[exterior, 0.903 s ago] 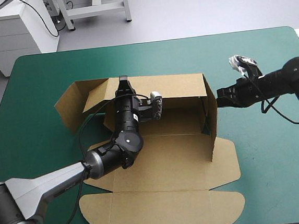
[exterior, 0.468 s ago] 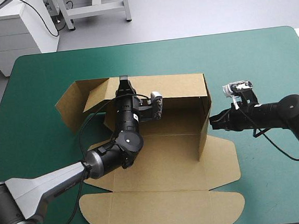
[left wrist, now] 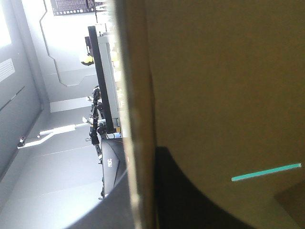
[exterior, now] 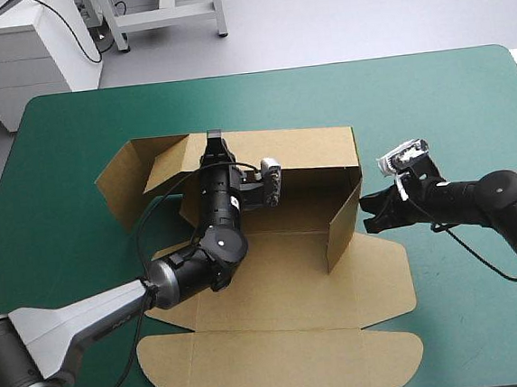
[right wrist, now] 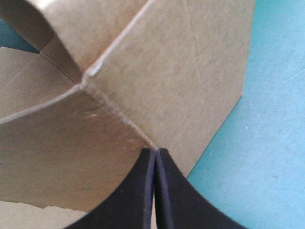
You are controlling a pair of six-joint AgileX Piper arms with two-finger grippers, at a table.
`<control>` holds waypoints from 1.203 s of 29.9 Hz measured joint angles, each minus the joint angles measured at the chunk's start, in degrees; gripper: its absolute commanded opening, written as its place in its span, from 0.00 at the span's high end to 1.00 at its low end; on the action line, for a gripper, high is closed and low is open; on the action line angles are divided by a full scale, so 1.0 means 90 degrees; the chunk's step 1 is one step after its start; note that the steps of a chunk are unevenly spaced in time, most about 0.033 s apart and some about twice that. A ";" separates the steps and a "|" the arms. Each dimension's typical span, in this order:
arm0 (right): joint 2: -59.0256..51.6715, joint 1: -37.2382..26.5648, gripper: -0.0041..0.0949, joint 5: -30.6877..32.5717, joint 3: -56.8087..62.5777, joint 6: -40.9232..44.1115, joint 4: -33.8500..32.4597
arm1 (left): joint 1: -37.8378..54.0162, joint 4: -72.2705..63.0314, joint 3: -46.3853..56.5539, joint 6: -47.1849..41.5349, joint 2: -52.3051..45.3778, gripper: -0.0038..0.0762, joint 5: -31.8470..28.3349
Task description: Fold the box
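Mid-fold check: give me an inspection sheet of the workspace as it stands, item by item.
surface: teal-green cover, lying flat, no wrinkles seen.
job's things: box partly raised; back wall upright, right side wall leaning inward, left flaps splayed outward, lid flat toward the near edge.
clutter: nothing seen.
grippers: left gripper at the back wall's top edge, jaws shut on the board; right gripper jaws shut, tip against the right side wall from outside.
cables: nothing seen beyond the robot's own.
surroundings: nothing seen at or over the table.
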 measured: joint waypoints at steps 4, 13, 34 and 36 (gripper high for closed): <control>0.0000 0.0000 0.59 0.0009 0.0000 -0.0416 0.0006 | 0.0000 0.0000 0.0000 0.0000 0.0000 0.95 0.0000; 0.0075 0.0000 0.17 0.0054 0.0000 -0.0778 0.0022 | 0.0000 0.0000 0.0000 0.0000 0.0000 0.95 0.0000; 0.0664 0.2482 0.29 -0.4196 0.0253 -0.0169 0.0842 | 0.0038 -0.0006 0.0000 0.0000 0.0000 0.95 0.0011; 0.0664 0.2667 0.37 -0.4535 0.0313 -0.0148 0.0879 | 0.0038 -0.0006 0.0000 0.0000 0.0000 0.95 0.0011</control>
